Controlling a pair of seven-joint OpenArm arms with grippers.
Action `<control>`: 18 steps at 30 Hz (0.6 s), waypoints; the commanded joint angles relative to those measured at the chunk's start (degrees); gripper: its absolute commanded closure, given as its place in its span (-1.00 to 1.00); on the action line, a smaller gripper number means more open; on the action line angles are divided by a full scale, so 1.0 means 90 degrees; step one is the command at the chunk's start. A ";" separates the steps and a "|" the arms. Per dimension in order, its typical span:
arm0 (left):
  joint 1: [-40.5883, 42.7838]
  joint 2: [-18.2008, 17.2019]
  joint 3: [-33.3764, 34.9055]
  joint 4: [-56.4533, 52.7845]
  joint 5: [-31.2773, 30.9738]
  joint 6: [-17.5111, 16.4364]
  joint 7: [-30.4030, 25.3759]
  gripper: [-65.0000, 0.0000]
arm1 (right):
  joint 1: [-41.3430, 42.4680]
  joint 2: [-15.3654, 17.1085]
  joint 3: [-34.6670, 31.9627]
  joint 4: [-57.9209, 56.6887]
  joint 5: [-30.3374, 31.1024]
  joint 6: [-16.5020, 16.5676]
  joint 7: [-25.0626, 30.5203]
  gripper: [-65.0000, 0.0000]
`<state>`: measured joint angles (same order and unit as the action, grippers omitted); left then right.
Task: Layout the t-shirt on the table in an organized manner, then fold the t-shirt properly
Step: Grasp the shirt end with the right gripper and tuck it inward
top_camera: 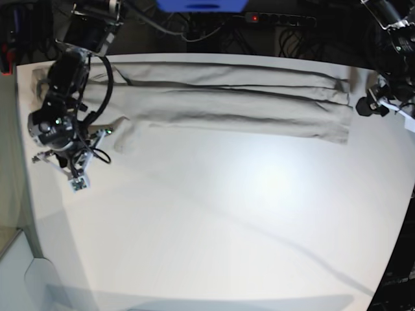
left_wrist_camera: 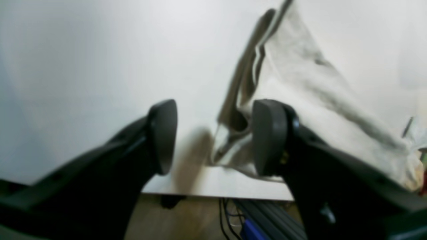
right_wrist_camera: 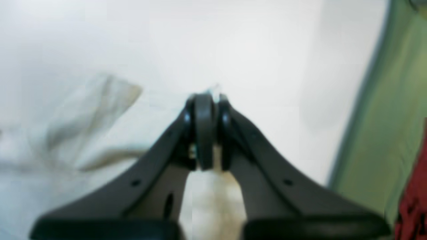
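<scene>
The light grey-beige t-shirt (top_camera: 227, 97) lies stretched in a long, narrow band along the far side of the white table (top_camera: 227, 214). At its left end in the base view, my right gripper (top_camera: 87, 155) is over the shirt's edge. In the right wrist view that gripper (right_wrist_camera: 208, 100) is shut, with cloth (right_wrist_camera: 83, 126) running under it and a sliver showing at the tips. At the shirt's other end, my left gripper (top_camera: 364, 107) hovers just off the cloth. In the left wrist view it (left_wrist_camera: 217, 136) stands open, with the bunched shirt end (left_wrist_camera: 300, 76) beside its right finger (left_wrist_camera: 270, 136).
The table's far edge (left_wrist_camera: 217, 193) lies just under my left gripper, with cables (left_wrist_camera: 230, 216) below it. A power strip (top_camera: 279, 19) and more cables sit beyond that edge. The table's side edge, green floor (right_wrist_camera: 393, 116) and something red (right_wrist_camera: 413, 200) show beside my right gripper.
</scene>
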<state>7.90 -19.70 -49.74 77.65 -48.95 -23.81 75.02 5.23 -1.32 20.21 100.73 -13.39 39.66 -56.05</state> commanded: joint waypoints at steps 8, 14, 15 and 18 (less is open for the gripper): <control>-0.0092 -0.0140 -0.0027 0.0100 -0.0183 -0.0026 -0.0028 -0.07 | -0.0889 -0.0356 0.0006 0.1433 0.0056 0.0038 0.0079 1.00; -0.0111 -0.0189 -0.0007 0.0100 -0.0173 -0.0026 -0.0028 -0.07 | -0.1378 -0.0376 0.0202 0.1589 0.0047 0.0038 0.0079 1.00; -0.0111 -0.0228 0.0002 0.0100 -0.0193 -0.0026 -0.0028 -0.07 | -0.1466 -0.0385 0.0260 0.1589 0.0047 0.0038 0.0118 1.00; -0.0111 -0.0258 0.0012 0.0100 -0.0173 -0.0026 -0.0058 -0.07 | -0.1661 -0.0385 0.0407 0.1599 0.0047 0.0038 0.0147 1.00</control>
<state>7.42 -20.82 -49.43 77.65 -49.54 -23.81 74.83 -10.13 -5.06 23.75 113.80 -13.30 39.66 -55.90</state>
